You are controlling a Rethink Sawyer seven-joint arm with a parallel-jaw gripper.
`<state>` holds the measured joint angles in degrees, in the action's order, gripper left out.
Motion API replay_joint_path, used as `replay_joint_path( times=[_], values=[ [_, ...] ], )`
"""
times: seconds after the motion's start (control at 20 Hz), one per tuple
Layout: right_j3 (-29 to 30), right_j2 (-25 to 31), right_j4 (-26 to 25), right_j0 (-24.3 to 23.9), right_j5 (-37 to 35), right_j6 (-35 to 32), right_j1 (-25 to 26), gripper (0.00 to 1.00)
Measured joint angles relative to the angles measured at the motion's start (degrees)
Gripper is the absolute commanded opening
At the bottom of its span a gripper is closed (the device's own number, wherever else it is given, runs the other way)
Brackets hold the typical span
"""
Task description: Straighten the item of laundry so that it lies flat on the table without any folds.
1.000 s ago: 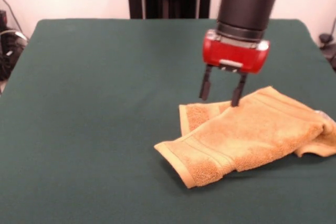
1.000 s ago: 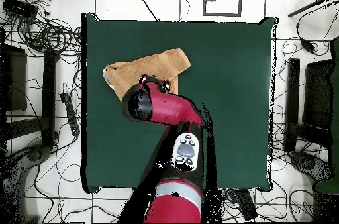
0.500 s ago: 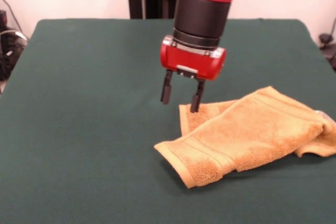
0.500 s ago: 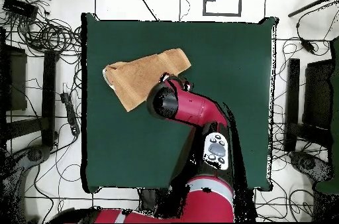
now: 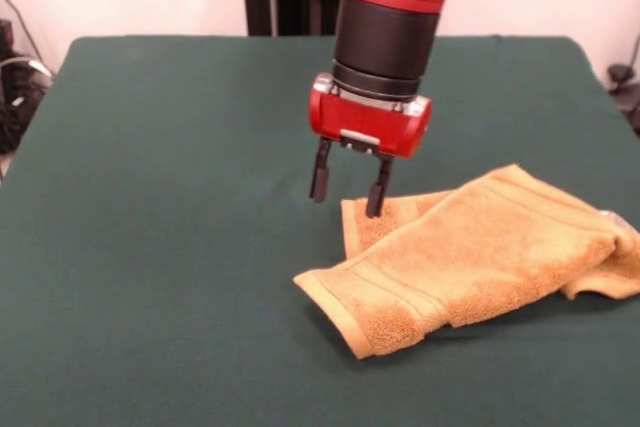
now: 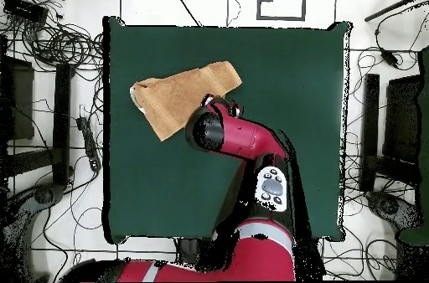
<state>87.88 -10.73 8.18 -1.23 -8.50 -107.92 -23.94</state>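
While towel (image 5: 480, 247) is lying doubled on worktop (image 5: 170, 247), pincer (image 5: 348, 190) is hovering spread, empty, over under-layer corner (grasp pending); next: descending, pinching, pulling outward.

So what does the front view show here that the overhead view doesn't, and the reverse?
Front only: the red-and-black gripper with its two dark fingers apart, over the folded orange-tan terry towel, and a stripe band near the towel's end. Overhead only: the whole dark green cloth-covered table, with cables on the floor around it. Both: the towel lying folded, not flat.

Pincer (image 5: 348, 186) spread, empty, pointing down
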Motion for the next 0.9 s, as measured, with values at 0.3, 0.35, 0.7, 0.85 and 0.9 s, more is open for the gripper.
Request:
replay_joint_path(
  times=[0.3,0.35,0.7,0.85,0.9],
  values=[
    [-0.01,1.66,-0.05,-0.01,0.01,0.00,-0.05,1.00],
    [-0.01,2.08,-0.06,-0.16,0.01,0.00,-0.05,1.00],
    [-0.01,3.27,-0.06,-0.39,-0.73,0.00,-0.05,1.00],
    [-0.01,3.33,-0.06,-0.40,-1.90,0.00,-0.05,1.00],
    [-0.01,3.33,-0.06,-0.40,-2.27,0.00,-0.05,1.00]
  ],
)
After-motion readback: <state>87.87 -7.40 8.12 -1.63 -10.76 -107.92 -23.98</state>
